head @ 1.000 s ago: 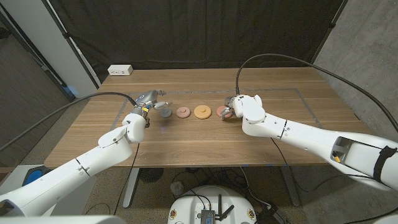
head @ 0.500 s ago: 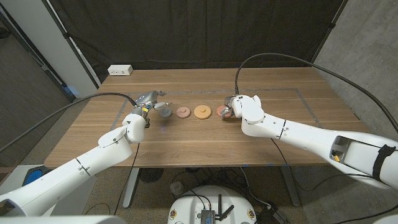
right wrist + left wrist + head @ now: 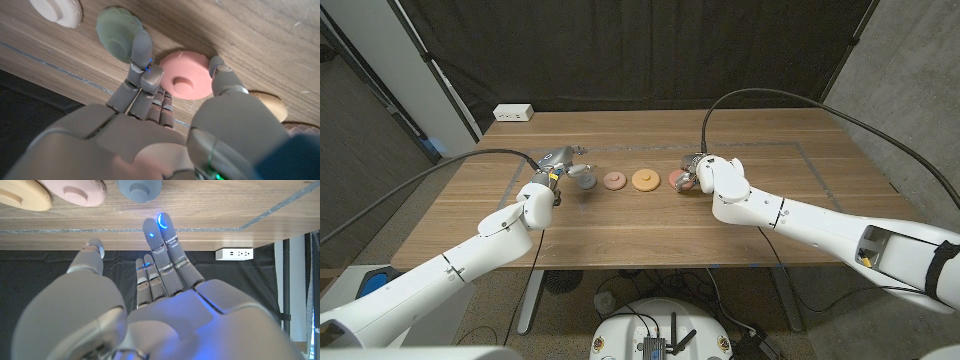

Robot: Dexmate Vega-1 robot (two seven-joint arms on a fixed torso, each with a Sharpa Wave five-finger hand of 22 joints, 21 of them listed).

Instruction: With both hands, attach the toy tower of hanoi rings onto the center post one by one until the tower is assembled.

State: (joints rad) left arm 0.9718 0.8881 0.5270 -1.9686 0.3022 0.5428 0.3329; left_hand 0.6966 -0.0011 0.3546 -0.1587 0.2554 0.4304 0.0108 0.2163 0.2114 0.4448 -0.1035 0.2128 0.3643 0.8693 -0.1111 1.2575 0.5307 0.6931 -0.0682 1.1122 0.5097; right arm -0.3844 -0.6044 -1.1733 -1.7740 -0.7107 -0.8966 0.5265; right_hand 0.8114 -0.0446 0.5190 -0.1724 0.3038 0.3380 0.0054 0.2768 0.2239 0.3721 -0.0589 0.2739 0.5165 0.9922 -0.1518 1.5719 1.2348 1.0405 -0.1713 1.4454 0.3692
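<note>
While the left robot hand hovers at the row's end, the right is down at the desk, closed on the pink ring.
Right robot hand (image 3: 150, 125): fingers closed on the pink ring (image 3: 186, 80) on the desk (image 3: 280, 45), green ring (image 3: 117, 35) just beyond a fingertip. Left robot hand (image 3: 150, 300): fingers extended, spread, empty, tips just short of the grey ring (image 3: 139, 188). Judged light, rigid, smooth discs; take each by opposite rim edges or by the raised central knob.

No text, label or number can be read anywhere. The white power strip (image 3: 513, 113) on the bench (image 3: 650, 225) bears no legible marking.
</note>
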